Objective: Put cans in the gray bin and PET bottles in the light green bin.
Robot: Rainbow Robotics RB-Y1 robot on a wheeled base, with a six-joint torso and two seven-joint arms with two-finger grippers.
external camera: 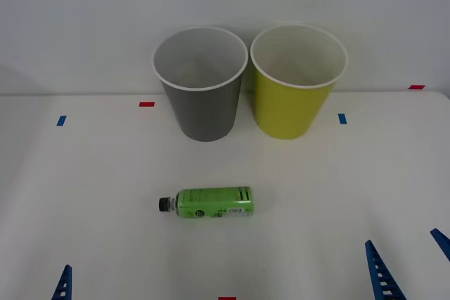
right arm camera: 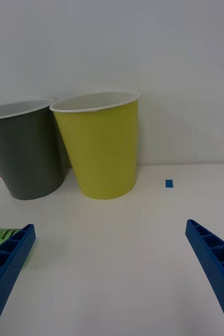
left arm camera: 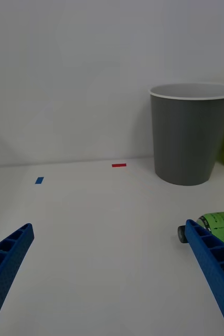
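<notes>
The PET bottle [external camera: 211, 203], with a green label and black cap, lies on its side at mid-table, cap toward the left. Behind it the gray bin [external camera: 207, 114] and the light green bin [external camera: 288, 110] stand upright side by side, almost touching, gray on the left. My left gripper [left arm camera: 112, 278] is open well above the table at the near left, and the bottle [left arm camera: 219, 223] lies just past one finger. My right gripper [external camera: 411, 261] is open at the near right, facing the light green bin [right arm camera: 104, 152] and gray bin [right arm camera: 30, 152]. Cans are out of view.
Small red tape marks [external camera: 146, 104] and blue tape marks [external camera: 342, 118] dot the white table [external camera: 105, 194]. A white wall rises right behind the bins. Open tabletop lies between the bottle and both bins.
</notes>
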